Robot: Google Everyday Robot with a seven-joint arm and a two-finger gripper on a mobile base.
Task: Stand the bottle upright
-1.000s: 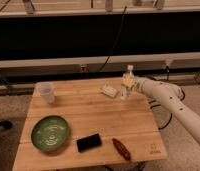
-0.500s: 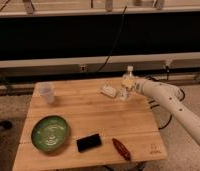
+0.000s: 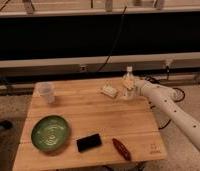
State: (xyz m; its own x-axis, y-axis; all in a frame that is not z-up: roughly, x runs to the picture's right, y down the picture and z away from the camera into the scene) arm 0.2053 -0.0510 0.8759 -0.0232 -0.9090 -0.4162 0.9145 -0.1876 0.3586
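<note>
The bottle [image 3: 128, 82] is small and clear with a white cap. It stands upright near the far right edge of the wooden table [image 3: 88, 120]. My gripper [image 3: 130, 89] comes in from the right on a white arm [image 3: 168, 107] and is at the bottle's upper body, touching or wrapped around it.
A translucent cup [image 3: 46, 92] stands at the far left. A small whitish packet [image 3: 109, 90] lies just left of the bottle. A green plate [image 3: 50, 133], a black phone-like object [image 3: 89, 142] and a red-brown object [image 3: 121, 148] lie along the front. A dark wall with rails runs behind.
The arm has moved down slightly; the bottle stays upright and the arm stays at it.
</note>
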